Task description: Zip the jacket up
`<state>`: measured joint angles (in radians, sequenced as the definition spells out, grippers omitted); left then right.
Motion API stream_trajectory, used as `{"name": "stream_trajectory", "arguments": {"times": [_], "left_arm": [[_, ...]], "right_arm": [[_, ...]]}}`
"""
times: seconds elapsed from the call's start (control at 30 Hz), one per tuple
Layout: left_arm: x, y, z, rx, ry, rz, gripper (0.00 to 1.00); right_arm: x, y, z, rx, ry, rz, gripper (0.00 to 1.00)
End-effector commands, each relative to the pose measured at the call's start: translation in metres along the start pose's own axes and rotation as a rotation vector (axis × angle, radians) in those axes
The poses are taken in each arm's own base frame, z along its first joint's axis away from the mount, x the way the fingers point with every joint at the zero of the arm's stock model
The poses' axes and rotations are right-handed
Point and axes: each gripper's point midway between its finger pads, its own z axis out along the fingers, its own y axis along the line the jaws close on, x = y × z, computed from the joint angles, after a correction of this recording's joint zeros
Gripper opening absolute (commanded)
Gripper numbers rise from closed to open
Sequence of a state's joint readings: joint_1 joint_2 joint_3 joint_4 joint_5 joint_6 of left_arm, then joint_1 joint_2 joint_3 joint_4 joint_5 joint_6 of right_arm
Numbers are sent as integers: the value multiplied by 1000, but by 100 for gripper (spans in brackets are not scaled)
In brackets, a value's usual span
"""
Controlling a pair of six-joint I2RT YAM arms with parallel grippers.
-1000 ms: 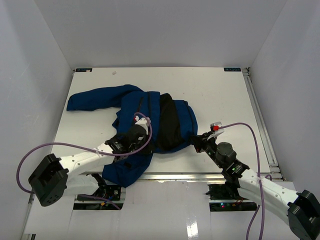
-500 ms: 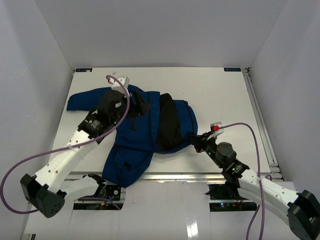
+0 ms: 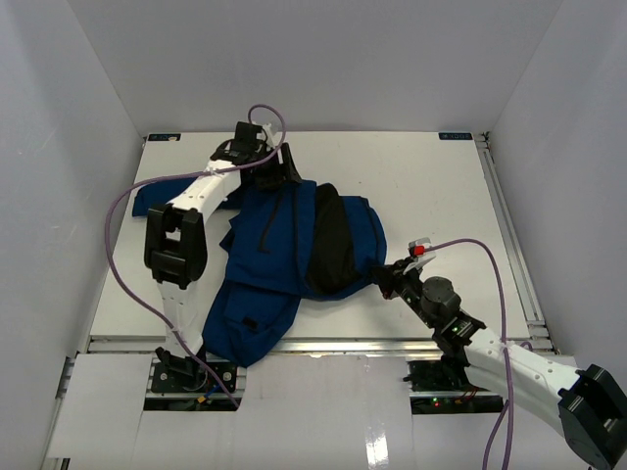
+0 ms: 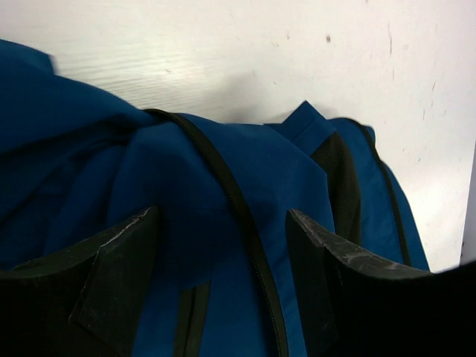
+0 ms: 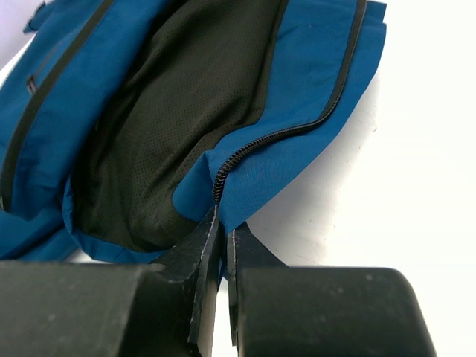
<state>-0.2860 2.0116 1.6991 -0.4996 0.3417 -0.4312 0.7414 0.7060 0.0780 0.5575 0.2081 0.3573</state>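
Note:
The royal-blue jacket [image 3: 265, 257] lies open on the white table, its black lining [image 3: 331, 245] facing up. My left gripper [image 3: 282, 172] is open over the jacket's collar end at the far side. In the left wrist view its fingers [image 4: 119, 260] straddle the blue fabric and a black zipper strip [image 4: 245, 230] without closing on them. My right gripper [image 3: 384, 277] is shut on the jacket's lower right front edge. In the right wrist view the closed fingertips [image 5: 212, 238] pinch the blue hem [image 5: 297, 149] at the bottom end of the zipper teeth [image 5: 223, 172].
White walls enclose the table on three sides. A metal rail [image 3: 509, 235] runs along the table's right edge and another along the near edge [image 3: 392, 345]. Purple cables [image 3: 127, 225] loop from both arms. One sleeve [image 3: 142, 201] stretches toward the left wall.

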Motion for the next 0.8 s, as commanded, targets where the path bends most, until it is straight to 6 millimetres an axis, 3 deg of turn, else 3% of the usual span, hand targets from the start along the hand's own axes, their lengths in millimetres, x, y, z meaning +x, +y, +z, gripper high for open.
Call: {"name": "stream_trajectory", "arguments": {"times": [0.0, 0.13, 0.23, 0.3, 0.33, 0.4, 0.43, 0.47, 0.53, 0.6, 0.67, 0.77], "left_arm": [[-6, -46, 8, 134, 25, 84, 78], [17, -27, 40, 99, 116, 15, 77], [38, -23, 54, 125, 178, -17, 71], [34, -38, 51, 191, 139, 17, 59], [36, -40, 51, 213, 130, 23, 47], [20, -47, 33, 210, 42, 53, 17], [8, -45, 25, 169, -15, 72, 7], [-3, -38, 16, 103, -57, 83, 3], [-27, -25, -13, -33, -146, 101, 0], [-42, 8, -37, -242, -191, 112, 0], [-46, 28, -56, -364, -193, 131, 0], [-39, 31, -68, -383, -183, 145, 0]], "right_arm": [[-27, 13, 5, -48, -85, -3, 8], [-30, 12, 3, -42, -92, -4, 8], [-33, 12, 1, -40, -103, -2, 8], [-34, 13, 0, -47, -106, 0, 8], [-34, 13, 0, -48, -106, 0, 8], [-33, 13, 1, -48, -101, 4, 8], [-32, 13, 1, -47, -99, 5, 8], [-31, 13, 2, -45, -94, 3, 8], [-30, 13, 2, -45, -87, 2, 8], [-29, 14, 3, -50, -85, 4, 8], [-27, 16, 3, -62, -80, 8, 8], [-22, 14, 3, -58, -75, 13, 8]]}}
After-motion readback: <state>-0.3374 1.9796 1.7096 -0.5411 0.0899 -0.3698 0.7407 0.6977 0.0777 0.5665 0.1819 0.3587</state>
